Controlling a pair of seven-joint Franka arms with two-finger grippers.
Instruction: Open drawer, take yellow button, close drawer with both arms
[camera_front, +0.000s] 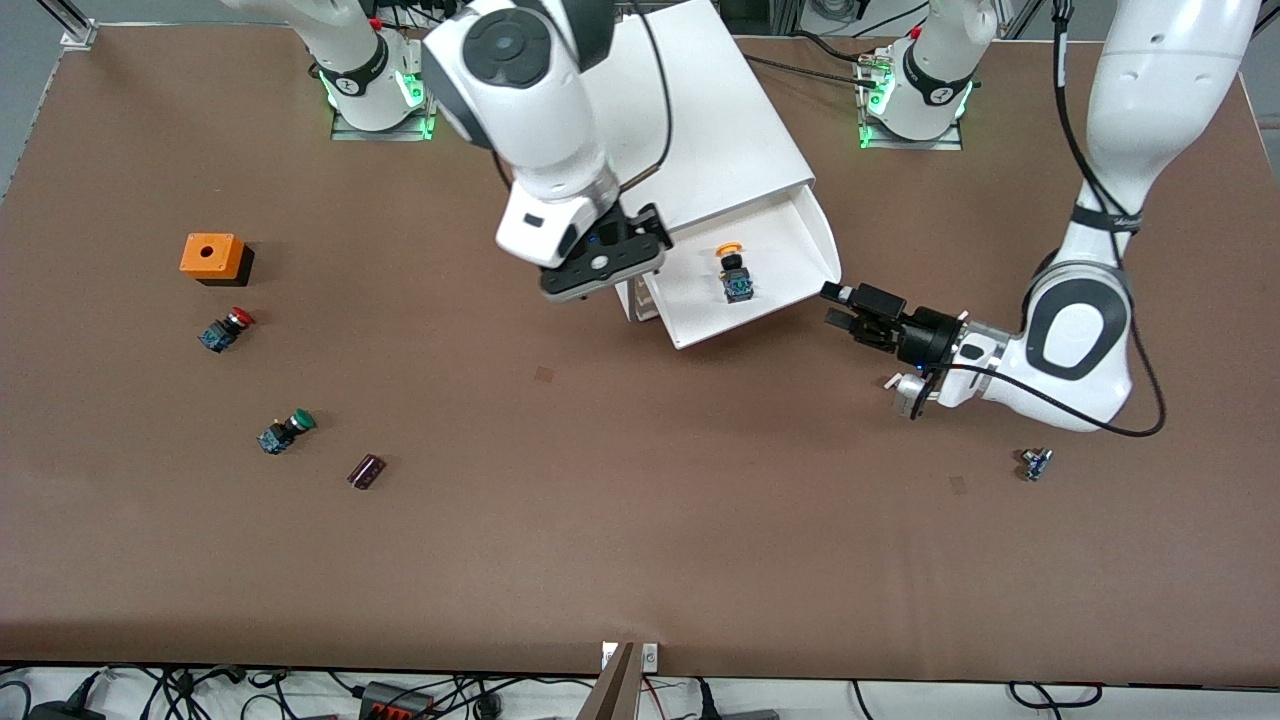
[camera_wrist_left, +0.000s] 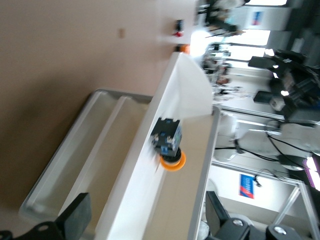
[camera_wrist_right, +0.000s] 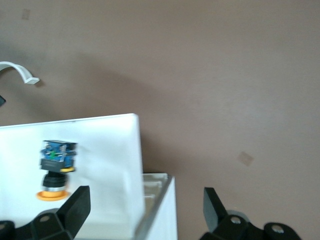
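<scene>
I have the drawer (camera_front: 770, 270) pulled out of the white cabinet (camera_front: 700, 120), sticking out toward the front camera. Inside it lies one item, the button (camera_front: 735, 275), on its side on the white floor of the tray: orange-yellow cap toward the cabinet, dark blue-black body toward the drawer's front wall. Nothing touches it.

My left gripper (camera_front: 838, 306) sits raised, just beside the drawer's corner at the left arm's end, jaws spread wide and holding nothing. In the left wrist view I see the button (camera_wrist_left: 167, 142) lying on the drawer's floor, with the two fingers apart.

My right gripper (camera_front: 600, 262) hangs over the drawer's other corner, beside the cabinet, jaws wide and empty too; its wrist view shows the button (camera_wrist_right: 57, 167) on the white floor.

Out on the tabletop (camera_front: 640, 520), toward the right arm's end, I see an orange box (camera_front: 212, 256), a red-capped button (camera_front: 226, 328), a green-capped button (camera_front: 286, 430) and a small dark part (camera_front: 366, 471). A small blue part (camera_front: 1035, 463) lies toward the left arm's end.
</scene>
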